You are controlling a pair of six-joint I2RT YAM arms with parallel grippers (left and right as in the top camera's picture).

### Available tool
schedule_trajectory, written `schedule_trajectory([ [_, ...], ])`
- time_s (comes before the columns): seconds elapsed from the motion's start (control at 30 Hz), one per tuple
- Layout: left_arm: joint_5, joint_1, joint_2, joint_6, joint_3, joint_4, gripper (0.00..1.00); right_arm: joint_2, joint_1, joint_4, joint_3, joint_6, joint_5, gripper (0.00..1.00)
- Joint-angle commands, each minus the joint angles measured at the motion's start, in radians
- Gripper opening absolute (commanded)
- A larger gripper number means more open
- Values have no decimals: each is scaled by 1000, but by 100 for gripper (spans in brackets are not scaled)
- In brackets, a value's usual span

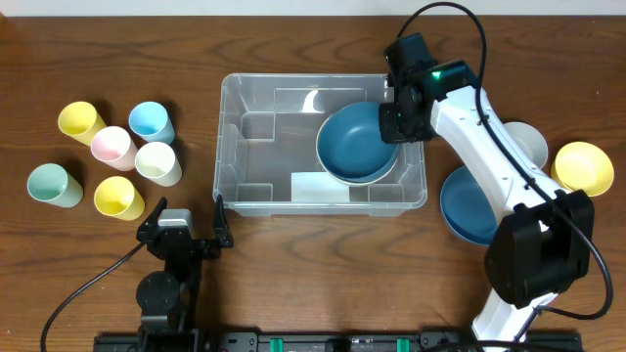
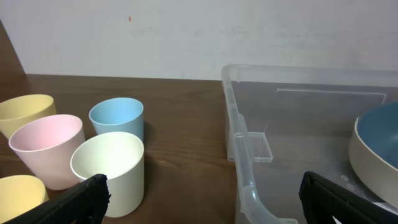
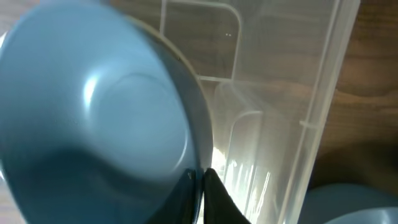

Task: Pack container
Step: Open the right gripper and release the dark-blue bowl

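Note:
The clear plastic container (image 1: 245, 147) sits mid-table with a pale label (image 1: 319, 188) near its front wall. It also shows in the left wrist view (image 2: 249, 168) and the right wrist view (image 3: 311, 112). My right gripper (image 1: 399, 110) is shut on the rim of a blue bowl (image 1: 357, 145), holding it tilted inside the container's right half; the pinch shows in the right wrist view (image 3: 200, 186) with the bowl (image 3: 93, 124) filling the left. The bowl also shows in the left wrist view (image 2: 376, 155). My left gripper (image 1: 186, 227) is open and empty in front of the container's left corner.
Several cups stand left of the container: yellow (image 1: 80, 120), pink (image 1: 111, 147), blue (image 1: 151, 121), cream (image 1: 157, 162), mint (image 1: 53, 185), another yellow (image 1: 118, 198). Right of the container lie a blue bowl (image 1: 468, 207), a grey-white bowl (image 1: 528, 145) and a yellow bowl (image 1: 584, 168).

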Motion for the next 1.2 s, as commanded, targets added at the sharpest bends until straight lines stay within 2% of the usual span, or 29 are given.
schedule_trajectory([
  [0.0,-11,-3,-6,14,-18,-35,98,-8,8,3,-6,6,11,5],
  [0.17,-11,-3,-6,14,-18,-35,98,-8,8,6,-6,6,11,1],
  [0.5,-11,-3,-6,14,-18,-35,98,-8,8,10,-6,6,3,2],
  [0.53,-11,-3,-6,14,-18,-35,98,-8,8,10,-6,6,3,7],
  [0.67,-11,-3,-6,14,-18,-35,98,-8,8,9,-6,6,3,37],
  [0.73,-11,-3,-6,14,-18,-35,98,-8,8,9,-6,6,3,46],
  [0.8,-11,-3,-6,14,-18,-35,98,-8,8,9,-6,5,3,48],
  [0.87,-11,-3,-6,14,-18,-35,98,-8,8,9,-6,5,3,45],
  [0.97,-11,-3,-6,14,-18,-35,98,-8,8,9,-6,5,3,22],
  [1.03,-11,-3,-6,14,-18,-35,98,-8,8,9,-6,6,3,13],
  [1.07,-11,-3,-6,14,-18,-35,98,-8,8,9,-6,6,3,10],
  [1.17,-11,-3,-6,14,-18,-35,98,-8,8,9,-6,6,3,9],
])
